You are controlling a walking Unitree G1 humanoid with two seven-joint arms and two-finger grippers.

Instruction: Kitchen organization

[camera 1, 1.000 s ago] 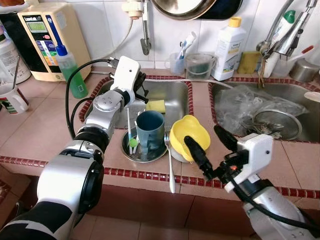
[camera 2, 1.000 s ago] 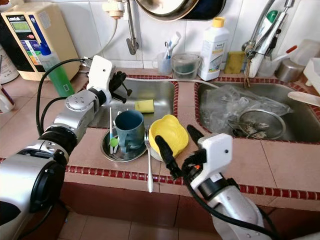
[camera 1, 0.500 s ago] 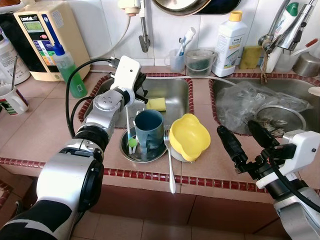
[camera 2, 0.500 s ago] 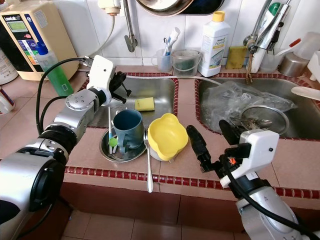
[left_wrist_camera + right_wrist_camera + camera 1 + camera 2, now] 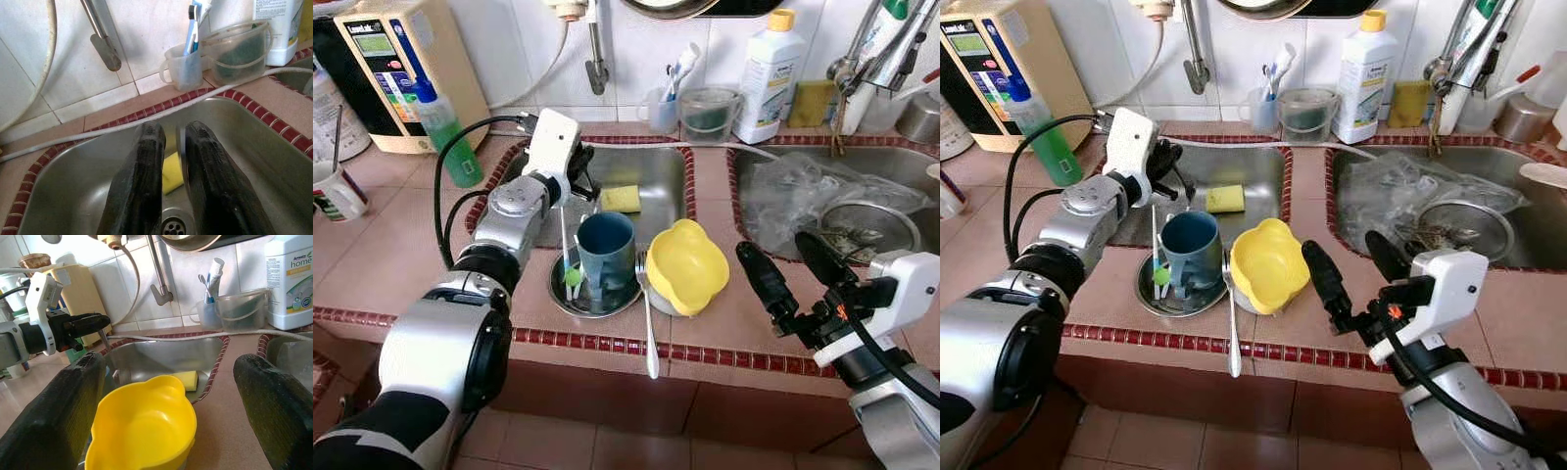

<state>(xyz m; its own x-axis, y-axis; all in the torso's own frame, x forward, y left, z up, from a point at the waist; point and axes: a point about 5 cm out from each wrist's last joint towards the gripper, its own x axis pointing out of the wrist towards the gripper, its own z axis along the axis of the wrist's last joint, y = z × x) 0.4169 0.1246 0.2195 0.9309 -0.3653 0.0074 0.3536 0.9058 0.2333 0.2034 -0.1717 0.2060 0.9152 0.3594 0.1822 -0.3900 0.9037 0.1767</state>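
Pink-tiled counter (image 5: 382, 255) with red trim, twin steel sinks, white tiled wall. Yellow bowl (image 5: 685, 266) beside blue cup (image 5: 606, 247) on counter. Left gripper (image 5: 584, 174) nearly closed, holding a thin metal utensil, over left sink (image 5: 658, 186). Right gripper (image 5: 798, 279) wide open, empty, near bowl.

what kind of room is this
Most likely a home kitchen: a tiled counter with a double steel sink, a blue mug and yellow bowl waiting by it, and a detergent bottle against the wall tiles.
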